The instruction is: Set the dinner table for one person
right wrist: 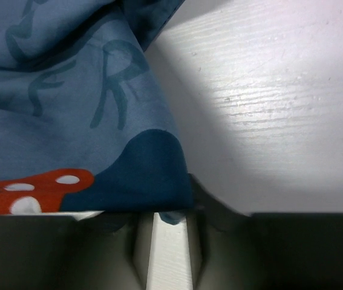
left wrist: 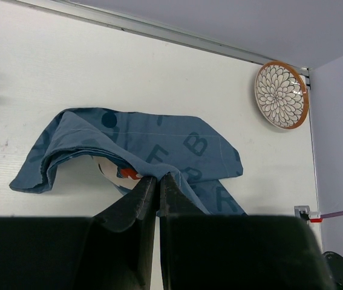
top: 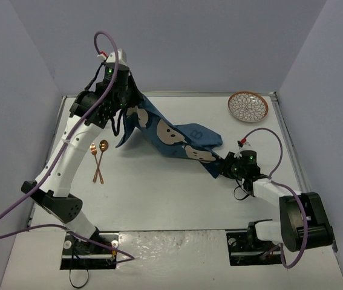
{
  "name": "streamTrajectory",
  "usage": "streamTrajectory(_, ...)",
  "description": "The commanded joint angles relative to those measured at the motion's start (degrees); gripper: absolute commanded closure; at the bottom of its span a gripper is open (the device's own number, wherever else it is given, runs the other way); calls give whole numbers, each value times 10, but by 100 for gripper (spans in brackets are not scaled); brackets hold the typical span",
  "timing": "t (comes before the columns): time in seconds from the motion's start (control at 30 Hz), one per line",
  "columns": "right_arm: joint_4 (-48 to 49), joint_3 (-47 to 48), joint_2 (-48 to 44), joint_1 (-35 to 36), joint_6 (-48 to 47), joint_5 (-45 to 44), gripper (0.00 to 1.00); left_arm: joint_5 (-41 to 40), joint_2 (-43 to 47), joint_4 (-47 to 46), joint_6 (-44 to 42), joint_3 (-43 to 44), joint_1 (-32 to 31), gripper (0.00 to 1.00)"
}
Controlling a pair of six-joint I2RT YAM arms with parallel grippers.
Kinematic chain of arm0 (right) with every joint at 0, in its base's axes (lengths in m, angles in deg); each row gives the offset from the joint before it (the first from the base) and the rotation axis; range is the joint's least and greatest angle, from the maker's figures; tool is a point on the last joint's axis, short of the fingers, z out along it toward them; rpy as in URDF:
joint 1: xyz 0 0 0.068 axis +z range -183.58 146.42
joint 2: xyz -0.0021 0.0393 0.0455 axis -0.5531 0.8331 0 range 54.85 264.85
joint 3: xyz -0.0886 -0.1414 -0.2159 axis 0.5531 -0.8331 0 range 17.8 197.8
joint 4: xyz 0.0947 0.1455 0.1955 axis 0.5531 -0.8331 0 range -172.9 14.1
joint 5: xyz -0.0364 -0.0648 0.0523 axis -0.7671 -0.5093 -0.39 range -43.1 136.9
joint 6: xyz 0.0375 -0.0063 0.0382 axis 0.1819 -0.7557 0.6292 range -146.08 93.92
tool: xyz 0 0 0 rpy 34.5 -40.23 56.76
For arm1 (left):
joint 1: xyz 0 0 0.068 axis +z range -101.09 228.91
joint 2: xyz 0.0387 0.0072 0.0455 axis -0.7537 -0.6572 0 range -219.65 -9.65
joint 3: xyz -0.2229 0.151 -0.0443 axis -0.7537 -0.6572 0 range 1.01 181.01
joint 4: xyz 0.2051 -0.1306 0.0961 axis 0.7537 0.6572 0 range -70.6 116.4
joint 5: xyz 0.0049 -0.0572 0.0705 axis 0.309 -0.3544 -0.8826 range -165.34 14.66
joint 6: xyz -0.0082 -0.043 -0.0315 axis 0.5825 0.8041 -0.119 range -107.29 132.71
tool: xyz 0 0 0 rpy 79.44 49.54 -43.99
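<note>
Dinner table (top: 177, 199): white, fills the floor of the enclosure. Mat (top: 177, 136): blue, lifted near far left corner, draping toward right edge. Left gripper (left wrist: 158, 178): pressed together, pinching mat. Right gripper (right wrist: 170, 220): jaws narrowly parted around mat's corner; hold cannot be told. Plate (top: 248, 106): far right corner. Two copper utensils (top: 97, 160): crossed, near left edge.

Tabletop (top: 159, 199): near half bare, open passage between arm bases (top: 177, 244) and blue cloth (top: 183, 136). Obstacles: the blue cloth slung diagonally across the middle, lifted at its far-left end; copper fork and spoon left of centre; patterned plate (top: 248, 106) in far-right corner, well apart from the cloth.
</note>
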Motion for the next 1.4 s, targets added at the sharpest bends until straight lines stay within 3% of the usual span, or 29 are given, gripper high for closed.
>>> streamTrajectory(0.0,-31,62,-34,4,-37,-39,96,10,45,-30,-13,0,25,100)
streamTrajectory(0.03,-54,76,-48,4,-46,-55,100,14,45,-30,-14,0,30,100)
streamTrajectory(0.37,-331,343,-154,7,-146,-285,100,43,48,-15,-74,76,81,100)
streamTrajectory(0.53,-362,455,-162,8,-181,-343,100,39,77,-32,-100,94,84,100)
streamTrajectory(0.63,-375,507,-161,7,-214,-376,100,37,112,-60,-111,61,84,100)
streamTrajectory(0.83,-402,566,-174,7,-250,-399,100,41,159,-92,-118,9,84,100)
streamTrajectory(1.0,-441,556,-234,7,-264,-413,100,50,234,-115,-119,-80,84,100)
streamTrajectory(1.2,-498,554,-319,7,-276,-382,100,150,318,-126,-101,-180,76,100)
streamTrajectory(1.37,-544,580,-362,7,-291,-399,100,174,390,-112,-85,-225,59,100)
